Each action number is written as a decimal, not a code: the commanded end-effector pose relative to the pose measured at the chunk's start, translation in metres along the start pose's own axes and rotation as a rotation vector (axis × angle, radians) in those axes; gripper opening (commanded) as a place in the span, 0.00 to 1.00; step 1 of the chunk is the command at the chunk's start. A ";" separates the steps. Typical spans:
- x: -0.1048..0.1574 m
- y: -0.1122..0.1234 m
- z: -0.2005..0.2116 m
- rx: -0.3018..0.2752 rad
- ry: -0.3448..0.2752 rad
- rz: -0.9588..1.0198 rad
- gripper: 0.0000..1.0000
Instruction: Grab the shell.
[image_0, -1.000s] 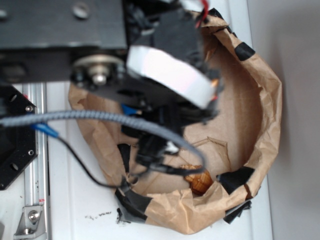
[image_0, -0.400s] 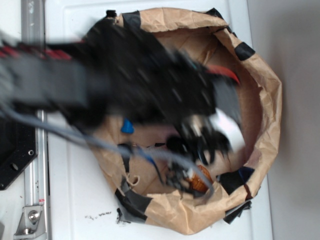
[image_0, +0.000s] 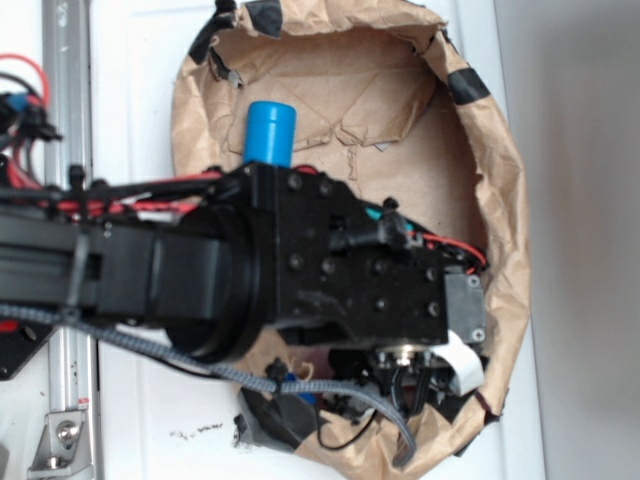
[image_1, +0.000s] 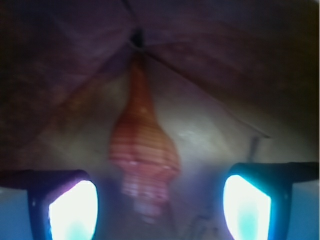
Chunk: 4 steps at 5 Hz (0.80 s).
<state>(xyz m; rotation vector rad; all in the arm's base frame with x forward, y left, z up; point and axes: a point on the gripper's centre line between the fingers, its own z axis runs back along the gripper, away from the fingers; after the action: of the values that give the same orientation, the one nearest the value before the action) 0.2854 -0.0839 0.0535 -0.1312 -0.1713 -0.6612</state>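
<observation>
**Obs 1:** Since the picture a second ago, the arm (image_0: 200, 270) has swung down across the crumpled brown paper bag (image_0: 500, 180), and its boxy black body now covers the lower corner where the shell showed; the blue cylinder (image_0: 270, 132) has come into sight at the bag's upper left.

**Obs 2:** Where is the shell in the current frames?

**Obs 1:** Exterior view: hidden under the arm. Wrist view: the shell (image_1: 142, 150) lies on creased brown paper, between the two fingers and a little beyond them. Shape is a ribbed, swollen body, orange-pink, narrowing to a long point that aims away towards a dark fold in the paper. Picture is blurred; gloss cannot be judged.

**Obs 2:** Gripper (image_1: 160, 205) state?

**Obs 1:** Jaws stand wide apart, one finger (image_1: 72, 207) on each side of the shell, neither touching it. Nothing held. Pads glow pale blue-white.

**Obs 2:** Surroundings?

**Obs 1:** White table (image_0: 140, 90), black tape patches on the bag rim.
</observation>
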 end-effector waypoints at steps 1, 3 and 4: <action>0.016 -0.019 -0.015 0.031 -0.041 -0.087 1.00; 0.013 -0.022 -0.017 0.113 -0.074 -0.025 0.00; 0.008 -0.008 0.023 0.173 -0.168 0.099 0.00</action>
<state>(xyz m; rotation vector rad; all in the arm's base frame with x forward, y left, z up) 0.2828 -0.0869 0.0661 -0.0354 -0.3251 -0.5448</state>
